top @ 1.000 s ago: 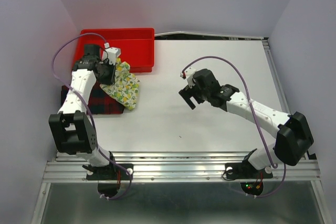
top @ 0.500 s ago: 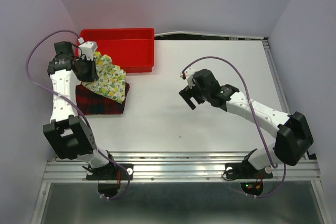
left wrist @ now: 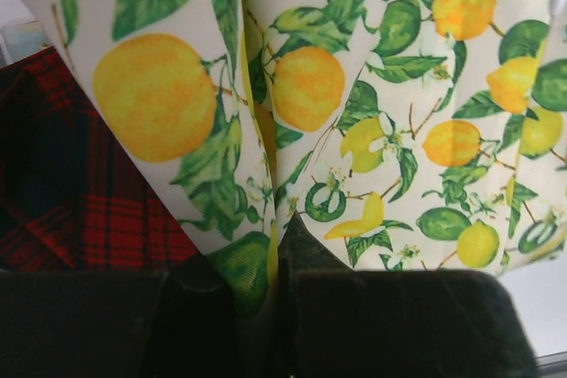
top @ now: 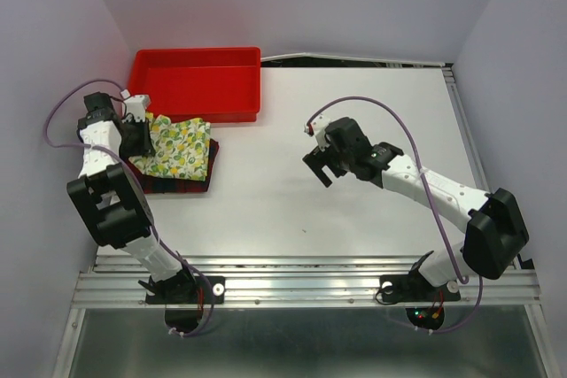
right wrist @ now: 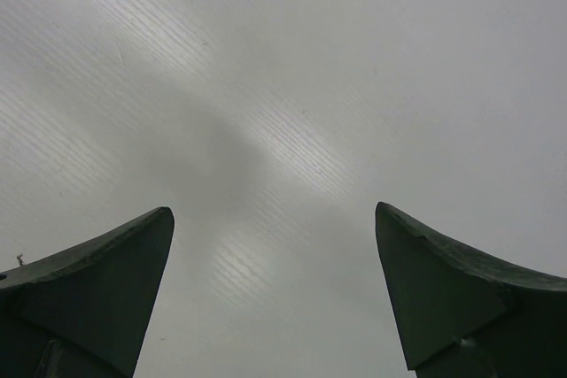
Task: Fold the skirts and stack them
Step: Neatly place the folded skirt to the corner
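The white skirt with lemons and leaves (top: 180,149) lies spread over the red-and-black plaid skirt (top: 180,179) at the table's left. My left gripper (top: 137,135) sits at the lemon skirt's left edge, shut on a pinched fold of it. Up close, the lemon skirt (left wrist: 381,112) fills the left wrist view, its edge drawn down between the dark fingers (left wrist: 390,325), with plaid skirt (left wrist: 53,192) showing at the left. My right gripper (top: 317,165) hovers open over bare table, its fingertips (right wrist: 115,281) wide apart with nothing between them.
A red plastic tray (top: 197,77) stands just behind the skirts at the back left. A wall runs close along the left arm's side. White table surface (top: 354,95) stretches between the two arms.
My left gripper has swung left and toward the near side, dragging the lemon skirt with it, so the cloth now lies flatter over the plaid skirt. The right arm has not moved.
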Controlling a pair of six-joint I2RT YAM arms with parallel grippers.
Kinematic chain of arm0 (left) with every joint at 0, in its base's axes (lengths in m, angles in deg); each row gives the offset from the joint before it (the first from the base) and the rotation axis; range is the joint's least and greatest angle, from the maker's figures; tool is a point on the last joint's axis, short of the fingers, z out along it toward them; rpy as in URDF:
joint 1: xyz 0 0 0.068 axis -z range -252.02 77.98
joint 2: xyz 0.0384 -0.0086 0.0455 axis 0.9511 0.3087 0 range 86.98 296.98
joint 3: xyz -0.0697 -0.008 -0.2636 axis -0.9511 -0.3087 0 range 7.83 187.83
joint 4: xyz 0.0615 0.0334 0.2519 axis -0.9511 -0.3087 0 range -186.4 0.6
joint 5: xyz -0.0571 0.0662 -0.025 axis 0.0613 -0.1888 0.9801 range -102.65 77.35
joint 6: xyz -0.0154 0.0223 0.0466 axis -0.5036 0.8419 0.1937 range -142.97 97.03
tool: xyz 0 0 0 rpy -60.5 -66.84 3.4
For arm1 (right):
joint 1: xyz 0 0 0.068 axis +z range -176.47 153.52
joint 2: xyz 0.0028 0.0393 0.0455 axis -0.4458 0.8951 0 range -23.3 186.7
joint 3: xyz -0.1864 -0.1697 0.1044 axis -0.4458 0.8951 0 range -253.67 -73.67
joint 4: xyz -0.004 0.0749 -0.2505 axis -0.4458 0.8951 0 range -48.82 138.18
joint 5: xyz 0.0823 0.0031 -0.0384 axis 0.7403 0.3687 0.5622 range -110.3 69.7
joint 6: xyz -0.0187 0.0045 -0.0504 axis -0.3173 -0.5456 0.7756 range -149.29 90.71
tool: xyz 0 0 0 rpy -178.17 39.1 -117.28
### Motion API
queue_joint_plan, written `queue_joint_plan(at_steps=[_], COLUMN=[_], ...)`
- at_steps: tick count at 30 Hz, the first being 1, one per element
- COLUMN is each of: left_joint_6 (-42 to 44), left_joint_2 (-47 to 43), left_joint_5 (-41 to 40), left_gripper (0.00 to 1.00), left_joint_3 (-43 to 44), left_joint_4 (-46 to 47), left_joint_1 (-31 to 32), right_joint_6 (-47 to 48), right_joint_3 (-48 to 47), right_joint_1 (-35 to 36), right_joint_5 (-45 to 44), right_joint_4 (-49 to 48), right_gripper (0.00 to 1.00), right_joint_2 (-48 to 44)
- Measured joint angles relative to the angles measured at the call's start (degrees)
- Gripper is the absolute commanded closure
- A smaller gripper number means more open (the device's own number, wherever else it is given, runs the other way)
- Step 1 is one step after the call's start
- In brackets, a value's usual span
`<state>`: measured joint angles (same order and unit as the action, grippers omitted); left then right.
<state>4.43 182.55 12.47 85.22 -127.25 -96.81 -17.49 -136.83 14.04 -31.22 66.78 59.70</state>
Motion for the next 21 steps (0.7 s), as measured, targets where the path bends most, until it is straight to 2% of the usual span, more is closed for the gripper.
queue_joint_plan(at_steps=[3, 4, 6, 13, 21], left_joint_6=[0.17, 0.22, 0.46, 1.03, 3.5], left_joint_2=[1.73, 2.16, 2.34, 0.02, -12.02], left_joint_5=[-0.79, -1.22, -2.03, -5.97, -8.22], left_gripper=[0.59, 0.41, 0.2, 0.18, 0.18], left_joint_3=[0.0, 0.0, 0.0, 1.44, 7.54], left_joint_4=[1.27, 1.51, 1.68, 1.4, 1.64], left_joint_1=[-0.59, -0.9, -1.42, -2.97, -2.21], right_joint_6=[0.0, 0.0, 0.0, 0.0, -0.55], right_joint_3=[0.0, 0.0, 0.0, 0.0, 0.0], right_joint_1=[0.0, 0.0, 0.0, -0.63, -5.33], right_joint_5=[0.0, 0.0, 0.02, 0.28, 2.05], right_joint_4=[0.35, 0.55, 0.92, 1.09, 2.89], right_gripper=[0.0, 0.0, 0.0, 0.0, 0.0], right_joint_2=[0.0, 0.0, 0.0, 0.0, -0.11])
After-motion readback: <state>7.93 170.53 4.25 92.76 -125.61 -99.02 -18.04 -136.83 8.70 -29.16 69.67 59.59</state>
